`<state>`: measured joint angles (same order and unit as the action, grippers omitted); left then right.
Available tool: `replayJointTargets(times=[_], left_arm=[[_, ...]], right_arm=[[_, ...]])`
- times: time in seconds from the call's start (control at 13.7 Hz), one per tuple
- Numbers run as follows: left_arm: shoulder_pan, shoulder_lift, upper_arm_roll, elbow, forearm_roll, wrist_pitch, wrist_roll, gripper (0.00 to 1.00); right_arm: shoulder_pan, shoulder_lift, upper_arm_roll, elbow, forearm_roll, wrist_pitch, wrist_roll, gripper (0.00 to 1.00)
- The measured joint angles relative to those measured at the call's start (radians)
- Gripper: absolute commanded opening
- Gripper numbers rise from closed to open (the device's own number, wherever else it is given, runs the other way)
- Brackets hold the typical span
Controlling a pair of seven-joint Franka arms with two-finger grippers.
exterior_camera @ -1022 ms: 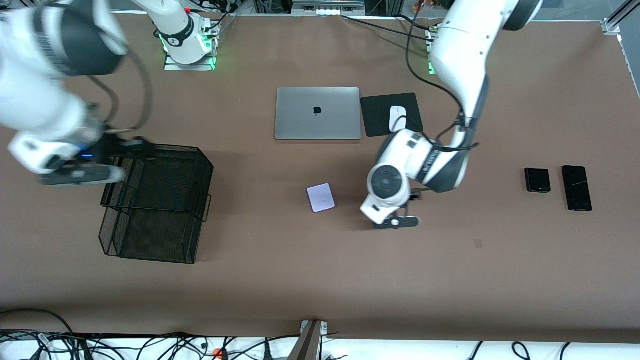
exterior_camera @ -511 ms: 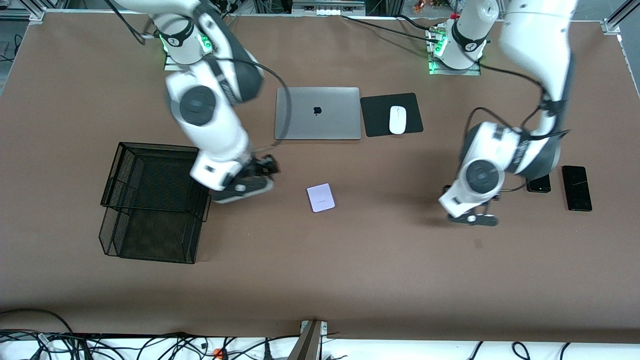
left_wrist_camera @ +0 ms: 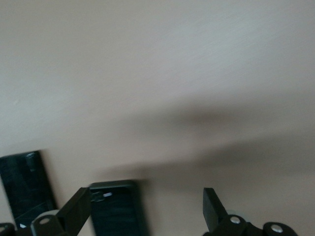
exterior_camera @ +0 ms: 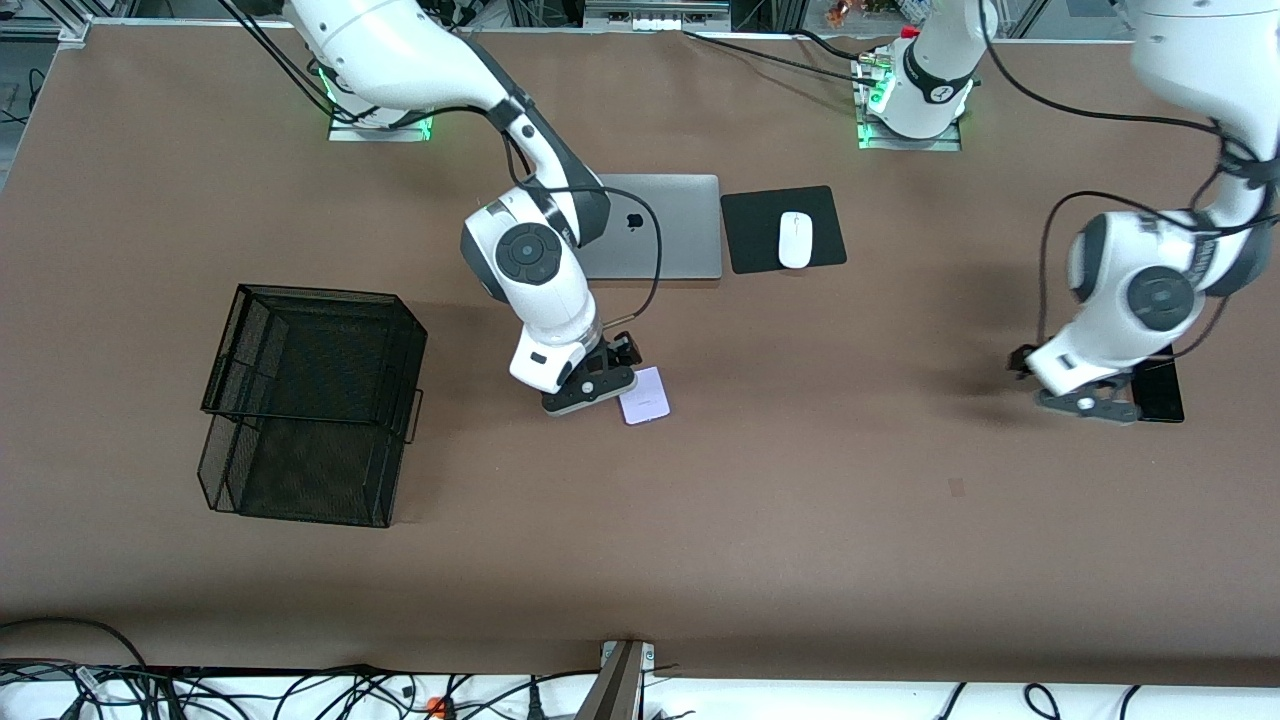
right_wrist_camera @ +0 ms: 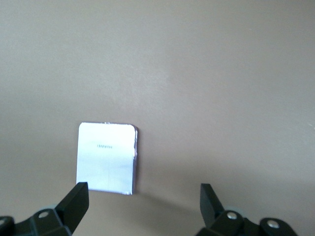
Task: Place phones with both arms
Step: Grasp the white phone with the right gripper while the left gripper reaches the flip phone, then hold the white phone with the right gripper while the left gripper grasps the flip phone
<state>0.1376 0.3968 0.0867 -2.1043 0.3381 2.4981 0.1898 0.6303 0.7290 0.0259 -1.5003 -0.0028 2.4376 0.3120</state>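
Two white arms poised above phones on the brown table.

The black wire basket [exterior_camera: 310,400] sits toward the right arm's end. The right gripper [exterior_camera: 590,390], fingers spread and empty, hangs just beside the small squarish lilac phone [exterior_camera: 643,396]. The left gripper [exterior_camera: 1088,403], likewise spread, hovers over the small squarish black phone [left_wrist_camera: 117,209], beside the longer black slab phone [exterior_camera: 1160,392].

Three phones lie out: one lilac phone [exterior_camera: 644,395], one small black phone [left_wrist_camera: 117,209], one long black phone [exterior_camera: 1160,392]. Two arms, one laptop [exterior_camera: 670,228], one mouse [exterior_camera: 795,240], one mesh basket [exterior_camera: 310,400].
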Motion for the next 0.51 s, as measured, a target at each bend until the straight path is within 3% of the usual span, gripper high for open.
replayJointTargets(times=[0.29,0.51], left_arm=[[0.167,0.0,-0.051,-0.05,0.0,0.107,0.077,1.0],[0.33,0.012,-0.179,-0.087,0.0,0.161,0.085,1.0]], right_arm=[[0.036,0.075,0.0,0.0,0.0,0.149,0.019,1.0],[0.043,0.119,-0.002,0.002,0.0,0.223,0.026,1.0]])
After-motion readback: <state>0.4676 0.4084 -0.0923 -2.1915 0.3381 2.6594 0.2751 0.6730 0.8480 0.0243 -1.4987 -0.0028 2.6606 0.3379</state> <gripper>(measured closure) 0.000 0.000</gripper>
